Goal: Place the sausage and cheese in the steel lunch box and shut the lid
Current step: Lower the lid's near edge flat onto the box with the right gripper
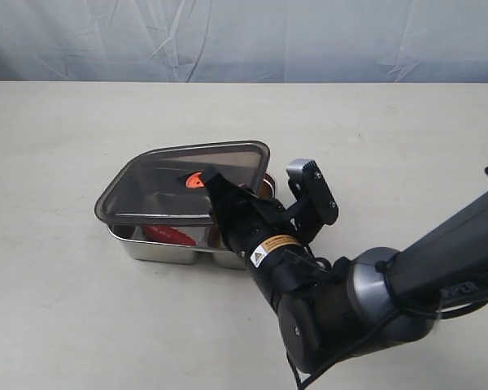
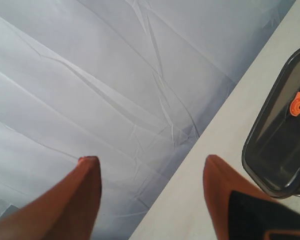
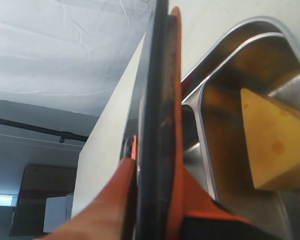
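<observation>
The sausage (image 1: 167,236) and cheese (image 3: 275,145) sit in the steel lunch box (image 1: 150,248), my right gripper (image 3: 152,160) is clamped on the lid (image 1: 159,183), tilted over it, so next I level it and press it down shut.

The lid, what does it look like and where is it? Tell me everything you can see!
The lid is a dark, smoky, see-through rectangle that looks like plastic, with rounded corners, a small orange valve in its middle and an orange seal along its rim. It hangs tilted over the steel lunch box, not pressed shut. The right gripper pinches one edge; whether the lid touches the box cannot be told.
</observation>
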Available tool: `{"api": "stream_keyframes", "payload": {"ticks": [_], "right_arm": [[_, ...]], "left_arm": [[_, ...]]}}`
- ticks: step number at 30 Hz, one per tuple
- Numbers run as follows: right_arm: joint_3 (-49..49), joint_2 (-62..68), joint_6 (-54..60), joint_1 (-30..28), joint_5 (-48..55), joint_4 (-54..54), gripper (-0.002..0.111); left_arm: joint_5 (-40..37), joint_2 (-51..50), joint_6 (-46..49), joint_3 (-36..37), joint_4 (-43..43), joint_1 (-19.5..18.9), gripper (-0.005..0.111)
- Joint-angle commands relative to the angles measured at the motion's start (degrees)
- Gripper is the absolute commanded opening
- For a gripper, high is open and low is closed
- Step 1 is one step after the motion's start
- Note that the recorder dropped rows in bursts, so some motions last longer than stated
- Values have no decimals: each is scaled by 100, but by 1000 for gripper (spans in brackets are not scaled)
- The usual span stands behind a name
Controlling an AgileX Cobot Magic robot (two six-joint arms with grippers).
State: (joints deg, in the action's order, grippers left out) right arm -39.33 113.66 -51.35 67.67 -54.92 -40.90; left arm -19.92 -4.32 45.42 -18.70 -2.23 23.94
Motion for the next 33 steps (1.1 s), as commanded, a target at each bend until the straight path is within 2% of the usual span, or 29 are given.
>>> {"api": "stream_keyframes", "payload": {"ticks": [1, 12, 13, 14, 15, 16, 18, 19, 27, 33], "right_arm": [[264, -73, 761, -37, 694, -223, -1], [264, -106, 1076, -37, 974, -316, -1], [264, -106, 1076, -37, 974, -316, 6], [264, -106, 1076, -37, 974, -316, 19], [264, -106, 1076, -37, 974, -354, 27], [264, -106, 1076, -37, 990, -380, 42], [264, -106, 1076, -37, 1032, -380, 58], [264, -106, 1076, -37, 1045, -393, 60], [264, -119, 1091, -37, 1268, -424, 60], [264, -143, 1245, -37, 1453, -424, 60]], "left_arm": [[56, 35, -31, -14, 67, 27, 57], [63, 35, -31, -14, 152, 27, 57], [63, 35, -31, -14, 152, 27, 57], [63, 35, -42, -14, 151, 27, 57], [63, 35, -42, -14, 151, 27, 57], [63, 35, -42, -14, 151, 27, 57], [53, 35, -42, -14, 151, 27, 57], [53, 35, -42, -14, 151, 27, 57], [43, 35, -54, -14, 182, 27, 57], [62, 35, -54, -14, 726, 27, 57]]}}
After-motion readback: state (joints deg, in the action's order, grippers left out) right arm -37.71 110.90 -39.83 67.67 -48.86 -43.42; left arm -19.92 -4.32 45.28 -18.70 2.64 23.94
